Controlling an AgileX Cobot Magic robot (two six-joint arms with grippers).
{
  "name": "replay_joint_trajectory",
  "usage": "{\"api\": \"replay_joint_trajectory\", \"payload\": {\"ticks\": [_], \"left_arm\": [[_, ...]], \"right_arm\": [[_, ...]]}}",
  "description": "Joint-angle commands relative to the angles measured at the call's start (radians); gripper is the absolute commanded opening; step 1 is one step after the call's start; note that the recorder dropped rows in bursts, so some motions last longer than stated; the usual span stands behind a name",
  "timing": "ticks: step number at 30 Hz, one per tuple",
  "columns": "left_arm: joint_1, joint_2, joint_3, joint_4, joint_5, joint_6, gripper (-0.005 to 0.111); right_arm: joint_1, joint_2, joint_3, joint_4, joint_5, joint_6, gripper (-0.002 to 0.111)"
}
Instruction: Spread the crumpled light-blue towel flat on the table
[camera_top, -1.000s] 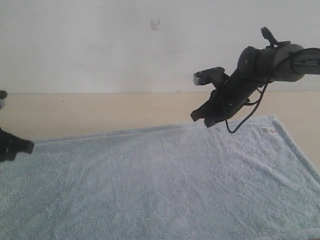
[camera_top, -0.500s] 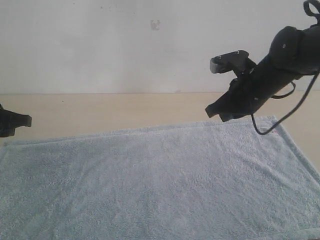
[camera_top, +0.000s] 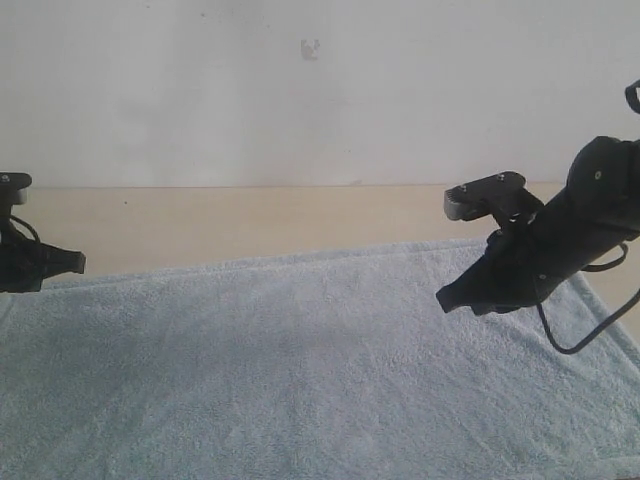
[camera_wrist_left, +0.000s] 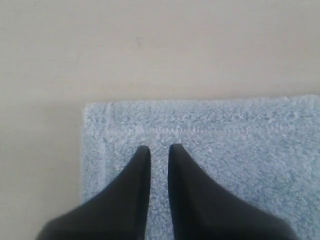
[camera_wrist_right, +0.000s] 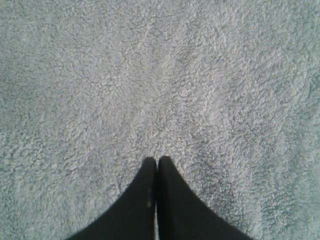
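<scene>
The towel (camera_top: 300, 360) lies spread out and nearly flat on the pale beige surface (camera_top: 250, 220). In the exterior view it fills the lower half from 9 o'clock through 6 o'clock to 3 o'clock, and its far hem runs as a long edge with bare surface beyond it towards 12 o'clock. The only mark that might be a label is a small grey spot (camera_top: 311, 47) high on the white wall (camera_top: 150, 100) near 12 o'clock, and it is too blurred to read. The left end effector (camera_top: 76, 262) comes in at 9 o'clock over the towel's far left corner. Its wrist camera shows the two dark fingers (camera_wrist_left: 137, 172) a narrow slit apart with terry pile visible through the gap, their tips just inside the stitched hem line (camera_wrist_left: 210, 131); whether they touch the cloth cannot be told. The right end effector (camera_top: 447, 299) hangs at 3 o'clock above the towel's far right part, pointing down towards the middle. Its fingers (camera_wrist_right: 170, 200) are pressed together with only fluffy pile in front of them. The right arm (camera_top: 580, 230), its grey camera bracket (camera_top: 485, 195) and a looping black cable (camera_top: 560, 340) stand in front of the towel's far right corner and hide it.
</scene>
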Motion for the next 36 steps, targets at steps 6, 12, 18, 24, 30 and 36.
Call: {"api": "replay_joint_trajectory", "payload": {"ticks": [6, 12, 18, 24, 30, 36], "left_arm": [[0.023, 0.006, -0.006, 0.007, 0.012, -0.037, 0.004], [0.048, 0.054, -0.038, 0.007, 0.021, -0.045, 0.004], [0.051, 0.114, -0.101, 0.007, 0.034, -0.021, 0.004], [0.051, 0.179, -0.170, 0.054, 0.070, -0.016, 0.004], [0.051, 0.227, -0.293, 0.111, 0.093, -0.016, 0.004], [0.051, 0.331, -0.494, 0.150, 0.276, 0.039, 0.004]], "right_arm": [[-0.003, -0.010, 0.010, 0.003, -0.039, 0.004, 0.000], [-0.003, -0.010, 0.010, 0.003, -0.032, 0.010, 0.000], [-0.003, -0.010, 0.010, 0.003, -0.022, 0.010, 0.000], [-0.003, -0.010, 0.010, 0.003, -0.017, 0.012, 0.000], [-0.003, -0.010, 0.010, 0.003, -0.003, 0.018, 0.000], [-0.003, -0.010, 0.010, 0.003, -0.001, 0.032, 0.000]]}}
